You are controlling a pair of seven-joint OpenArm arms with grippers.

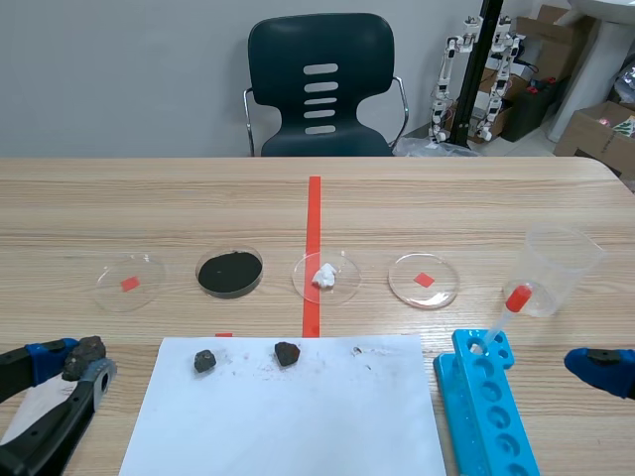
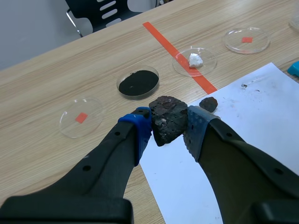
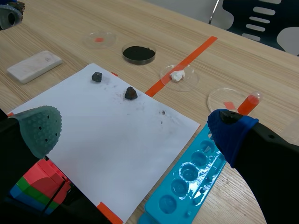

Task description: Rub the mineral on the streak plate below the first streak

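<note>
A dark, rough mineral chunk [image 2: 167,119] is pinched between the blue and grey pads of my left gripper [image 2: 168,128], which is shut on it. In the scene view that gripper [image 1: 77,367] sits low at the table's near left with the mineral [image 1: 85,354] at its tip. The white streak plate [image 3: 35,66] lies flat on the wood left of the paper. In the scene view only a pale corner of the plate [image 1: 35,402] shows under the left arm. I cannot make out any streak on it. My right gripper [image 3: 135,133] stands open to the right of the blue tube rack, holding nothing.
A white paper sheet [image 1: 298,416] carries two small dark rocks [image 1: 204,361] [image 1: 287,353]. Behind it stand several petri dishes, one with black powder [image 1: 229,272] and one with a white lump [image 1: 325,277]. At the right are a blue tube rack [image 1: 486,407], a red-bulbed dropper [image 1: 516,297] and a clear beaker [image 1: 561,266].
</note>
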